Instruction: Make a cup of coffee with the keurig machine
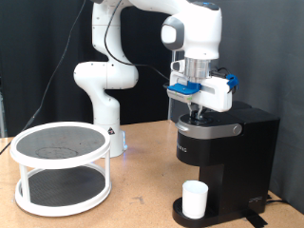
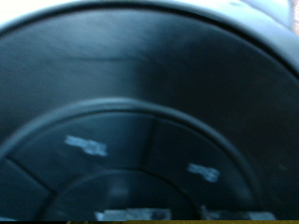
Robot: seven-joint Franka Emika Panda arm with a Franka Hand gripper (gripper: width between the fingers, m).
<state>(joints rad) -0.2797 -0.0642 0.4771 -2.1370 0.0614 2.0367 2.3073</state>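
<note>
The black keurig machine (image 1: 223, 152) stands at the exterior view's right with its lid down. The white cup (image 1: 195, 199) sits on the machine's round drip base (image 1: 193, 213), under the spout. My gripper (image 1: 197, 111) points straight down and its fingertips touch the top of the machine's lid. The wrist view is filled by the lid's dark top panel (image 2: 149, 112) with its curved button segments (image 2: 89, 145), seen very close. The fingertips show at the wrist view's bottom edge, and no pod is in view.
A white two-tier round rack (image 1: 61, 166) with dark mesh shelves stands at the exterior view's left on the wooden table (image 1: 142, 204). The arm's white base (image 1: 104, 104) rises behind it. A black curtain hangs behind.
</note>
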